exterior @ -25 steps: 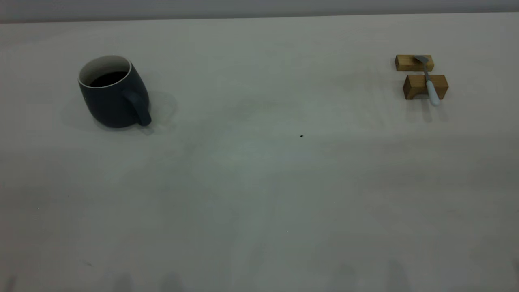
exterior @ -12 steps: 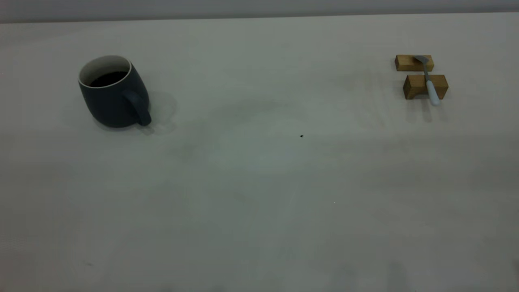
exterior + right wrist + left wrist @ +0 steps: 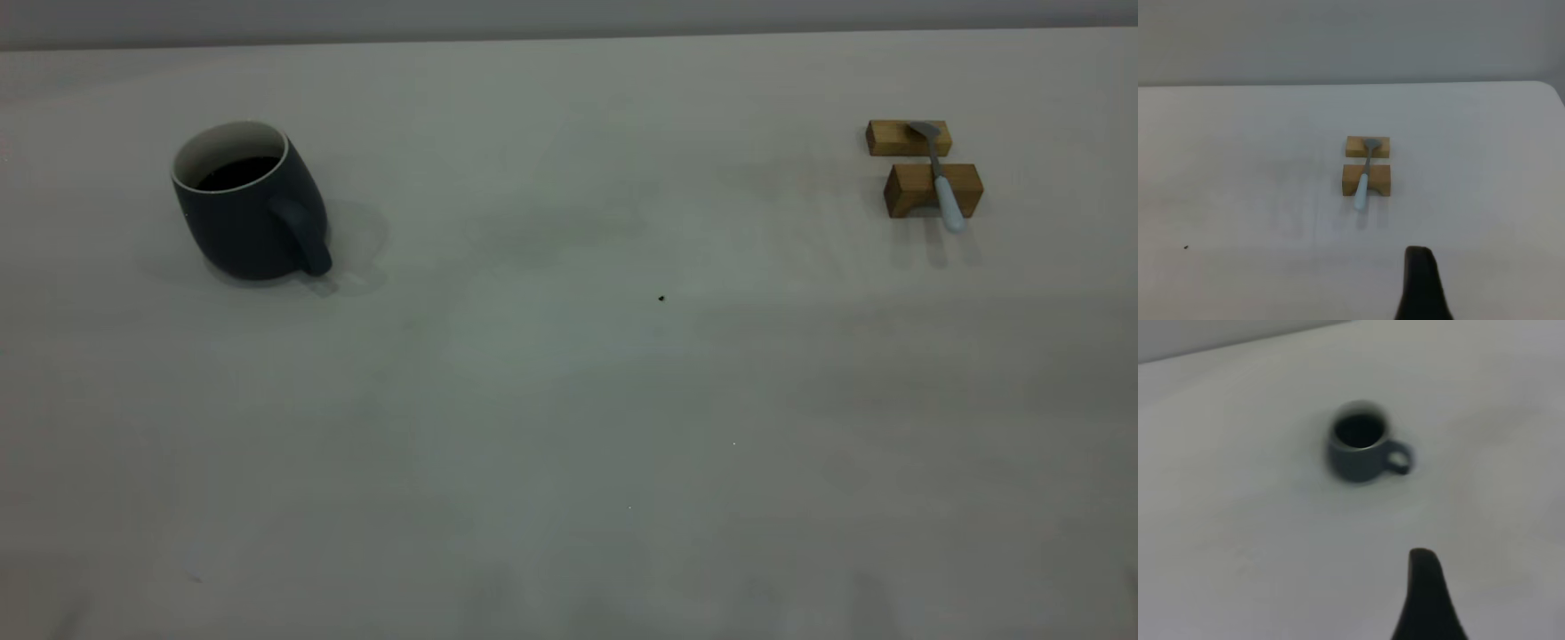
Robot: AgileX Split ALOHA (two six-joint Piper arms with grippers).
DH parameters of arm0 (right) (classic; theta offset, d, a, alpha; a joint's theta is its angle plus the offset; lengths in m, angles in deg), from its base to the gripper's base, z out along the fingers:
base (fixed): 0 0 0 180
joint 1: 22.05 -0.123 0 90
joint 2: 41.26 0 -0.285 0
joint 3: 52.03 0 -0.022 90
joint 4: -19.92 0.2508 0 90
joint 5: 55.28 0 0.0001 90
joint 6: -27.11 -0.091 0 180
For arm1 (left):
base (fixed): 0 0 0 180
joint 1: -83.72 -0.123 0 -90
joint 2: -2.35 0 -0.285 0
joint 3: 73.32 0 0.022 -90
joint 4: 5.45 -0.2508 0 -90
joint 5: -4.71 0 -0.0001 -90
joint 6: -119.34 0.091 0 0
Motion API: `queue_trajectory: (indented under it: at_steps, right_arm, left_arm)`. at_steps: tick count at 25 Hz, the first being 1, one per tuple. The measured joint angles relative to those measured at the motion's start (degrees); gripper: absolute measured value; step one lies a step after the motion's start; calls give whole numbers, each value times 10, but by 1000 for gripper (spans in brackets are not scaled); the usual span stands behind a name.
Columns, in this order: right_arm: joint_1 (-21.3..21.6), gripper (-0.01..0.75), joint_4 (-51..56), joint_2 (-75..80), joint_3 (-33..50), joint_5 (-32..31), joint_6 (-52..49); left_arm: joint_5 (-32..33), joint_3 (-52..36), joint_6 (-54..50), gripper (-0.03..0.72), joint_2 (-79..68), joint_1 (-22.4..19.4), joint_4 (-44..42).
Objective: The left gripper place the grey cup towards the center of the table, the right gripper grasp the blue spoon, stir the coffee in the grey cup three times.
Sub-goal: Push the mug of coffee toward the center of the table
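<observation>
The grey cup stands upright at the table's far left, its handle turned to the front right, with dark coffee inside. In the left wrist view the cup lies well ahead of a dark tip of my left gripper, with bare table between them. The blue spoon rests across two tan wooden blocks at the far right. In the right wrist view the spoon is some way ahead of my right gripper, which touches nothing. Neither gripper shows in the exterior view.
Two wooden blocks, the rear one and the front one, carry the spoon. A tiny dark speck marks the table near its middle. The table's rounded far corner shows beyond the blocks.
Cup, spoon and blocks have not moved. Only faint shadows along the table's front edge have shifted.
</observation>
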State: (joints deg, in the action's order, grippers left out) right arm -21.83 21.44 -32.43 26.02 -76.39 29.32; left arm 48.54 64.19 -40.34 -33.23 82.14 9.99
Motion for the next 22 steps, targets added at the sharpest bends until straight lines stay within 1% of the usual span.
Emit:
queue_trajectory:
  at_steps: [3, 5, 9, 12, 14, 16, 20, 22]
  right_arm:
    - [0, 580, 0, 0, 0, 0, 0]
    - [0, 580, 0, 0, 0, 0, 0]
    - [0, 580, 0, 0, 0, 0, 0]
    - [0, 580, 0, 0, 0, 0, 0]
    - [0, 580, 0, 0, 0, 0, 0]
    - [0, 580, 0, 0, 0, 0, 0]
    - [0, 580, 0, 0, 0, 0, 0]
    - [0, 580, 0, 0, 0, 0, 0]
  left_arm:
    - [-74, 1, 72, 585, -53, 0, 58]
    - [-118, 3, 132, 585, -87, 0, 80]
    - [-137, 14, 216, 585, -167, 0, 91]
    - [-140, 45, 237, 585, -259, 0, 75]
    - [-134, 81, 237, 585, -322, 0, 51]
    - [-111, 121, 233, 585, -391, 0, 23]
    - [-34, 209, 232, 585, -507, 0, -53]
    - [-2, 242, 238, 585, -558, 7, -94]
